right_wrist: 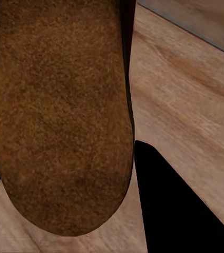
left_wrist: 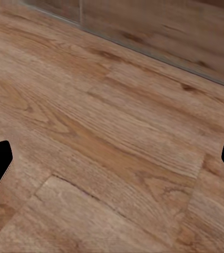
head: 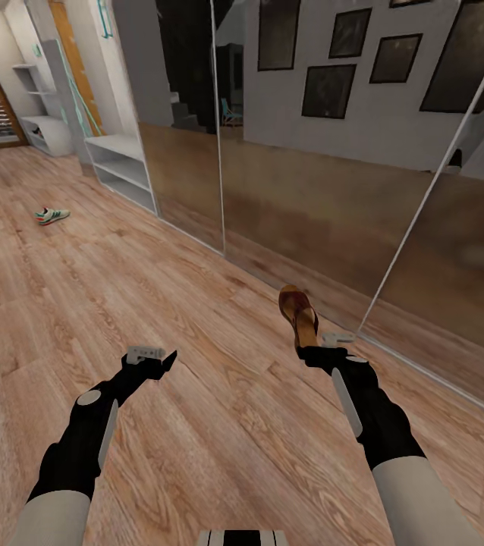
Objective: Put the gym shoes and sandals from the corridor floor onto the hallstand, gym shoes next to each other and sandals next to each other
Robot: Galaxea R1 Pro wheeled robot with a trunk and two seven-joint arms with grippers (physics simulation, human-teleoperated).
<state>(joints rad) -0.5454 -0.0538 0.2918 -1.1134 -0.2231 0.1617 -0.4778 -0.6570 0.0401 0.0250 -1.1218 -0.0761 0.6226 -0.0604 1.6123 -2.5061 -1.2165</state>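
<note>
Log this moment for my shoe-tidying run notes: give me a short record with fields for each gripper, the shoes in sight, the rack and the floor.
right gripper: shut on a sandal, held up off the floor, tan footbed showing
left gripper: open, nothing between its fingers, above bare planks
gym shoe: one, lying on the corridor floor far ahead to the left
hallstand: pale grey, by the mirrored wall, beyond the gym shoe; its visible shelves hold no shoes
</note>
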